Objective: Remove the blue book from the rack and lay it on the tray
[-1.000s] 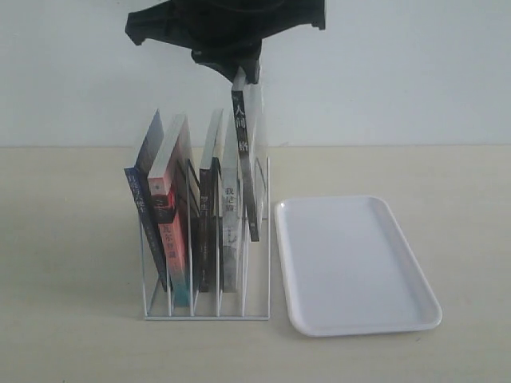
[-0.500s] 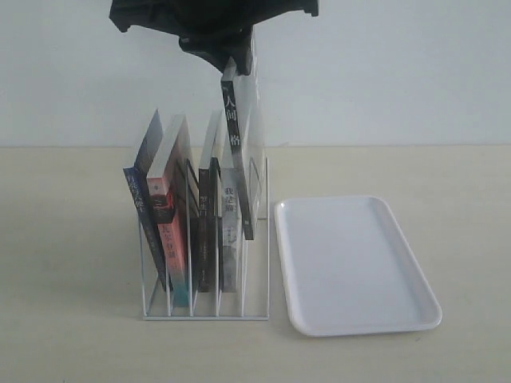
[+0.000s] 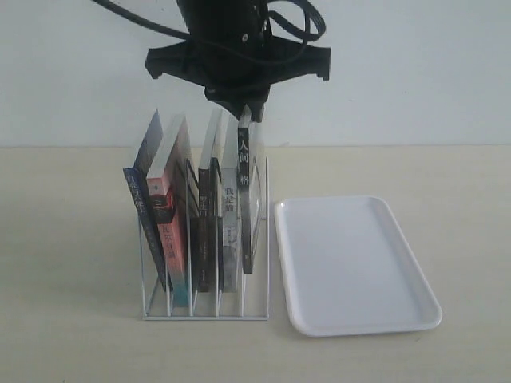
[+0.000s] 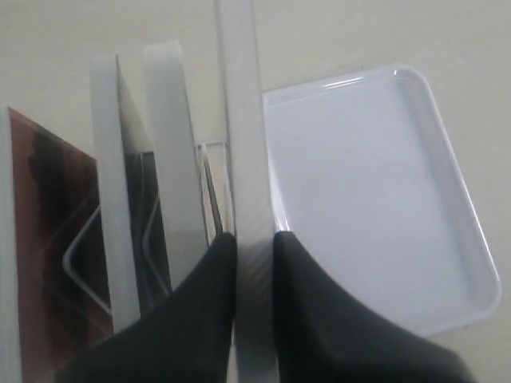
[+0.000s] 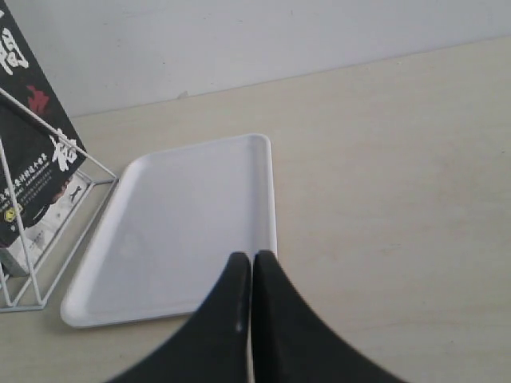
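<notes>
The blue book (image 3: pixel 136 206) leans in the leftmost slot of the white wire rack (image 3: pixel 206 316), dark blue spine facing me, untouched. My left gripper (image 3: pixel 242 109) hangs over the rack's rightmost slot, shut on the top edge of a black-spined book (image 3: pixel 246 199) that stands low in that slot. In the left wrist view the fingers (image 4: pixel 209 275) pinch that book's white page edge (image 4: pixel 242 144), the gripper (image 4: pixel 254 239) being beside the tray (image 4: pixel 375 183). The white tray (image 3: pixel 351 263) lies right of the rack. My right gripper (image 5: pixel 252 259) is shut on nothing, above the tray's (image 5: pixel 184 223) near edge.
A pink-red-spined book (image 3: pixel 170 231) and a dark-spined and a pale grey-spined book fill the middle slots. The black book's cover (image 5: pixel 32 159) and rack wires (image 5: pixel 48 263) show in the right wrist view. Bare beige tabletop (image 3: pixel 447 199) lies around tray and rack.
My left gripper has come down with the black-spined book, which was raised well above the rack and now sits low in the rightmost slot. The blue book and tray have not moved.
</notes>
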Robot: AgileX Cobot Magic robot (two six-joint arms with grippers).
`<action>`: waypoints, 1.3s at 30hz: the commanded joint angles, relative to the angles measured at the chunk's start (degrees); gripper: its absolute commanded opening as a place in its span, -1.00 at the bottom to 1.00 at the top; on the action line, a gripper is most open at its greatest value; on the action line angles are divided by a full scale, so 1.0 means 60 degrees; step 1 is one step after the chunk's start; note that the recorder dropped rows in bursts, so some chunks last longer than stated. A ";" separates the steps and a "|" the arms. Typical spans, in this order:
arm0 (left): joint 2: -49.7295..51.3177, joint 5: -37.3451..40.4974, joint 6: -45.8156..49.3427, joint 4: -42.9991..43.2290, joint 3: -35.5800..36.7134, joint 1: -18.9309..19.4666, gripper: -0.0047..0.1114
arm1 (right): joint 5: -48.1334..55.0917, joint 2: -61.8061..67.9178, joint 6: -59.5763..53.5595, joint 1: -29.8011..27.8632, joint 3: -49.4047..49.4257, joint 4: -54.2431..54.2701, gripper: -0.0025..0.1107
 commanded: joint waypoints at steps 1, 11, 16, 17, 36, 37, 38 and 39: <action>0.0289 -0.0232 0.0064 0.0101 -0.0072 -0.0038 -0.85 | -0.0087 -0.0048 -0.0028 -0.0026 -0.0005 -0.0021 -0.96; 0.0871 -0.0178 0.0064 0.0125 -0.0072 -0.0038 -0.85 | -0.0087 -0.0048 -0.0028 -0.0026 -0.0005 -0.0021 -0.96; 0.1097 -0.0275 0.0064 0.0125 -0.0072 -0.0038 -0.85 | -0.0087 -0.0048 -0.0028 -0.0026 -0.0005 -0.0021 -0.96; 0.1120 -0.0298 0.0064 0.0143 -0.0072 -0.0038 -0.85 | -0.0087 -0.0048 -0.0028 -0.0026 -0.0005 -0.0021 -0.96; 0.1028 -0.0367 0.0109 -0.0245 -0.0072 -0.0038 -0.76 | -0.0087 -0.0048 -0.0028 -0.0026 -0.0005 -0.0021 -0.96; 0.1022 -0.0367 0.0141 -0.0245 -0.0072 -0.0038 -0.70 | -0.0087 -0.0048 -0.0028 -0.0026 -0.0005 -0.0021 -0.96; 0.1005 -0.0367 0.0141 -0.0245 -0.0072 -0.0038 -0.63 | -0.0087 -0.0048 -0.0028 -0.0026 -0.0005 -0.0021 -0.96; 0.1006 -0.0336 0.0141 -0.0245 -0.0072 -0.0038 -0.57 | -0.0087 -0.0048 -0.0028 -0.0026 -0.0005 -0.0021 -0.96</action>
